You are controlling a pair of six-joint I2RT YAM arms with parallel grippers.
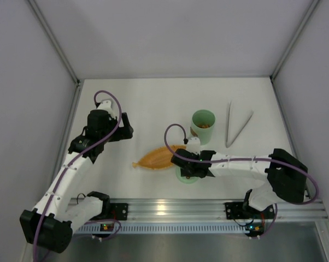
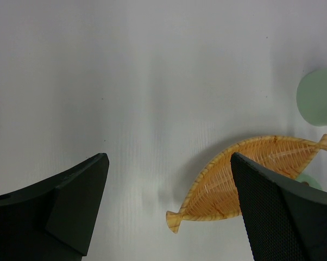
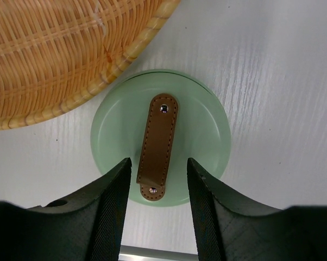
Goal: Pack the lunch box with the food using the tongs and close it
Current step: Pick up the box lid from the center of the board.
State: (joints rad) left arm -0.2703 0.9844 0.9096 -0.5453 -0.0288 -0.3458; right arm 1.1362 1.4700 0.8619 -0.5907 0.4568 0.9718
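Lunch box lid (image 3: 201,136) lies flat beside the orange dish (image 3: 55,54), directly under the right gripper (image 3: 159,166), whose narrow, unclosed jaws straddle its brown handle (image 3: 157,136) crosswise; left gripper (image 2: 169,160) stands wide beyond the dish.

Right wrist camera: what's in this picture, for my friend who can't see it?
The right gripper hangs open over a round green lid, its black fingers either side of the brown handle, not touching it. The lid lies flat on a white table beside a woven orange dish.
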